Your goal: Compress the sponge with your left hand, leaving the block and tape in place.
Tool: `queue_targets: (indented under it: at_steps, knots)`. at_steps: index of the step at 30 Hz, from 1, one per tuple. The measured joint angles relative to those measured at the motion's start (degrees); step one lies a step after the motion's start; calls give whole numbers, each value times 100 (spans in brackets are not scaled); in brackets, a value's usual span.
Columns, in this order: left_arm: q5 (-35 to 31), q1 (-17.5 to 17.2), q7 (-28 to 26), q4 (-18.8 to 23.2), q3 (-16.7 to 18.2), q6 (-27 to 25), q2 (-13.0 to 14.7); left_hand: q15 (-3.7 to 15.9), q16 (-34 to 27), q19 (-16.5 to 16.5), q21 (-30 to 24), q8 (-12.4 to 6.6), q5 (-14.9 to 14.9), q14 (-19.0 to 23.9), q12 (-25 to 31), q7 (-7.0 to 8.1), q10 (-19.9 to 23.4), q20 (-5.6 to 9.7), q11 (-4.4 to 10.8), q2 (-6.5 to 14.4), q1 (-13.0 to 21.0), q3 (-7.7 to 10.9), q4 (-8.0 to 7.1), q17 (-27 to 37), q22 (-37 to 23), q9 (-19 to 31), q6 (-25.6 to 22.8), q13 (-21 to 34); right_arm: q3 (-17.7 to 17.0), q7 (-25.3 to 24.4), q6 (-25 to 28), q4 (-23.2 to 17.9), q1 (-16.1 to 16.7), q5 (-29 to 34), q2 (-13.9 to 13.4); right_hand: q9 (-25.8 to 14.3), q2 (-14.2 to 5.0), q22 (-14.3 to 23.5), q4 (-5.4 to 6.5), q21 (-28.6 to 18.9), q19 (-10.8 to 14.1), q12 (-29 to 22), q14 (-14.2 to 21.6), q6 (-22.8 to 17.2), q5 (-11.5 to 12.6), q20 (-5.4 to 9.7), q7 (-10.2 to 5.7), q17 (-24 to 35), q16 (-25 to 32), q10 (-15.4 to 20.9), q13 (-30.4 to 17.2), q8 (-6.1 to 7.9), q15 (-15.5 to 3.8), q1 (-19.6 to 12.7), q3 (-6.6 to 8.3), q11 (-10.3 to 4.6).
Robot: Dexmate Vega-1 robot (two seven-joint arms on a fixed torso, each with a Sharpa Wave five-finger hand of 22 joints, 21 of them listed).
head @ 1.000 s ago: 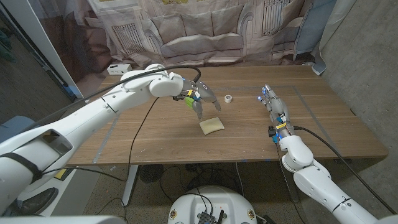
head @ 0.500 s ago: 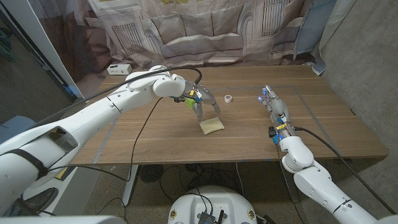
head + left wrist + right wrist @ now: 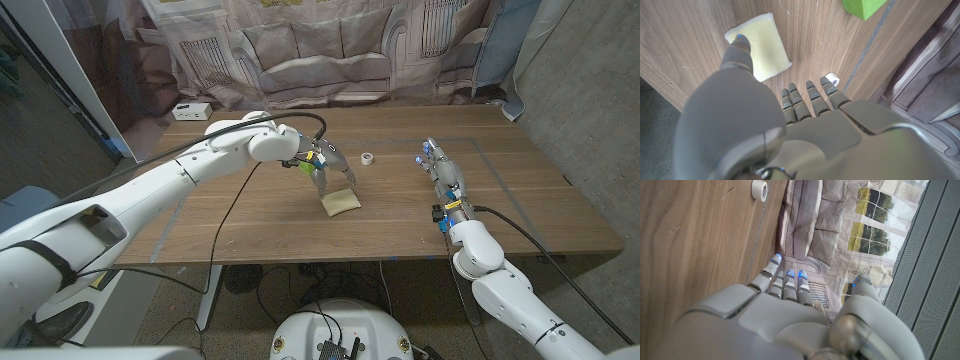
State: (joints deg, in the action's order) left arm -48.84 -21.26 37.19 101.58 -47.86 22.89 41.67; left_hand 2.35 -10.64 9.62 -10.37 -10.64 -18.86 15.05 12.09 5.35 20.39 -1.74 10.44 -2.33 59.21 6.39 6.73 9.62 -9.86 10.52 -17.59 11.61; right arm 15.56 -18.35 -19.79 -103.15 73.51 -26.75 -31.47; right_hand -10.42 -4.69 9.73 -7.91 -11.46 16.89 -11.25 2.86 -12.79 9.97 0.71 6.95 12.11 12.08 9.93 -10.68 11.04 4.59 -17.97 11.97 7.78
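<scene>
Left hand (image 3: 328,170) hovers over the yellow sponge (image 3: 341,202) mid-tabletop (image 3: 250,215), fingers (image 3: 810,97) spread, holding nothing — green block (image 3: 862,7) and tape (image 3: 367,158) nearby. Right hand (image 3: 440,172) waits, fingers straight, empty.

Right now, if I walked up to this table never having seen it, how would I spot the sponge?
Start at the wooden table and follow the long white left arm to its left hand near the middle. The sponge lies just under those fingers: a flat, pale yellow, soft-looking rectangle. The block nearby is bright green, and the tape is a small white ring further back.
</scene>
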Motion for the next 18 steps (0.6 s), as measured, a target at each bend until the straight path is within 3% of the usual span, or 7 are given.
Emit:
queue_targets:
  at_steps: [18]
  knots:
    - [6, -144, -521, -308, -31, 43, -21, 1, -39, 168, -73, -155, -22, 348, 156, 100, 501, -19, 113, 0, 0, -62, 14, 0, -16, 0, -494, -1, 2, -28, -52, 70, -36, -1, 62, 0, -31, 0, -15, 24, 32, -22, 145, -52, 0, -32, -52, 0, 22, 83, 0, 0, 22, -31, 15, 0]
